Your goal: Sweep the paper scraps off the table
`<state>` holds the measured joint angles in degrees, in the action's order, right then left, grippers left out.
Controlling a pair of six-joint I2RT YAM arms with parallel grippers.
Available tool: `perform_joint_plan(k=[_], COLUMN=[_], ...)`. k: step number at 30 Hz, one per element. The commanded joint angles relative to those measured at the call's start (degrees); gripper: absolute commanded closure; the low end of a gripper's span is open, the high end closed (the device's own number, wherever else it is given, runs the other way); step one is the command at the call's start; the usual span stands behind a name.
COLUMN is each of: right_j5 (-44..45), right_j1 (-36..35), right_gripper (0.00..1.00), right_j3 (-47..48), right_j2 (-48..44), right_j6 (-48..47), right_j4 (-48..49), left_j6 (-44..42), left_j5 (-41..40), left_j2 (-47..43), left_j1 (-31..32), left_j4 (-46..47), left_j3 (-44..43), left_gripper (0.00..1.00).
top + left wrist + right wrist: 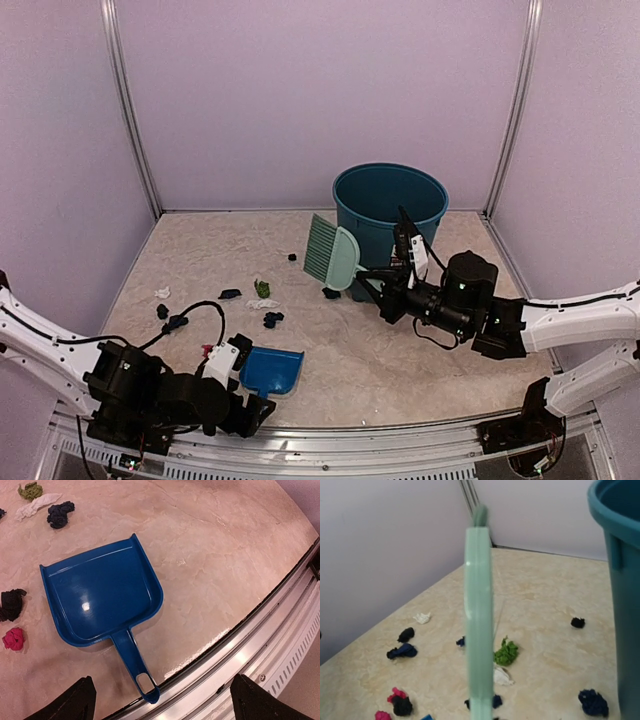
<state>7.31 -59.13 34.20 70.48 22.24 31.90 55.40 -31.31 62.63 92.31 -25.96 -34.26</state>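
Right now my left gripper (pixel 162 687) stands wide open, its black fingers (pixel 75 702) on either side of the handle of the blue plastic dustpan (pixel 100 597) without touching it. The pan lies flat on the beige marbled table (pixel 400 350) near the front metal rail (pixel 260 645). My right gripper (pixel 375 283) is clenched on the pale green hand brush (pixel 330 252), held up just beside the round teal plastic bucket (pixel 390 200). The crumpled paper scraps (pixel 272 320), mostly dark with some pink, white and green, lie scattered on the table behind and to the left of the pan, none of them in the dustpan.
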Motion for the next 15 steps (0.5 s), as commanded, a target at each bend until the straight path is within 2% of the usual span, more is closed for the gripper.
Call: perform_joint_plan(k=[1, 5, 9, 12, 15], right_j5=[3.6, 5.4, 6.3, 6.4, 6.9], right_j1=[-1.9, -3.5, -3.9, -3.9, -3.9], right_gripper=[1.0, 1.0, 1.0, 1.0, 1.0], right_j3=[-0.4, -0.7, -1.1, -1.4, -1.5], right_j2=[-1.7, -2.7, -3.4, -3.7, -3.7], right_j6=[1.9, 2.3, 2.4, 2.3, 2.0], right_j4=[-1.3, -2.8, -3.8, -3.7, -3.9], left_j6=[7.7, 11.0, 9.6, 8.9, 9.5], left_j5=[-3.5, -1.2, 2.1, 2.8, 2.0], left_j2=[7.5, 14.5, 18.0, 20.3, 23.8], left_j1=[2.8, 1.9, 1.4, 0.8, -0.8], left_j4=[-3.0, -2.8, 4.2, 8.5, 8.8], left_j3=[-2.6, -1.9, 0.0, 0.9, 1.5], left_gripper=[0.06, 0.07, 0.11, 0.19, 0.27])
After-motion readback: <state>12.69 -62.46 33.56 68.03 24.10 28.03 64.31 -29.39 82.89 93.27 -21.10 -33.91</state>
